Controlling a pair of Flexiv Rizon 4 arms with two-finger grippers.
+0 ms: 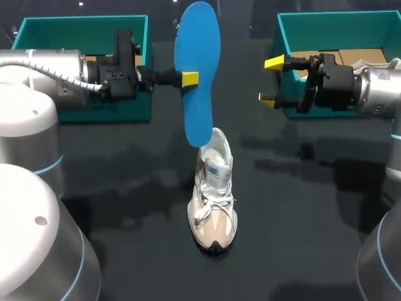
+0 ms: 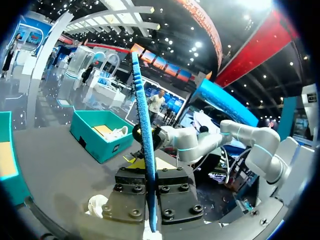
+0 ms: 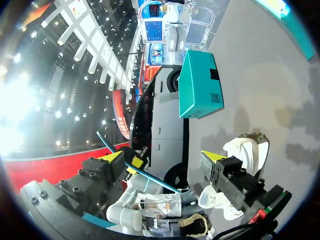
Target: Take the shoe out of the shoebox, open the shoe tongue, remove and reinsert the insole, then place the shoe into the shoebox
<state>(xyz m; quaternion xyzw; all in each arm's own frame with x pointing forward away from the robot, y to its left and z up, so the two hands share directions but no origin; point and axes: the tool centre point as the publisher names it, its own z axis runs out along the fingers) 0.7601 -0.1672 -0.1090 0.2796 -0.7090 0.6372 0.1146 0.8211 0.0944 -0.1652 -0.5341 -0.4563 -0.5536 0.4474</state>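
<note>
A blue insole (image 1: 197, 75) hangs upright in the air above the table's middle, with my left gripper (image 1: 190, 79) shut on its edge. In the left wrist view the insole (image 2: 145, 150) stands edge-on between the shut fingers of the left gripper (image 2: 151, 220). A white and beige shoe (image 1: 213, 200) stands upright on the dark table just below the insole's lower tip. My right gripper (image 1: 270, 81) hovers open to the right of the insole, holding nothing. Its wrist view shows the right gripper (image 3: 162, 160) wide open, the insole (image 3: 145, 172) ahead and the shoe (image 3: 247, 150) below.
A teal shoebox (image 1: 94, 113) stands at the back left, behind my left arm. A second teal box (image 1: 338, 15) at the back right holds brown card and a white shoe. The dark table lies bare around the shoe.
</note>
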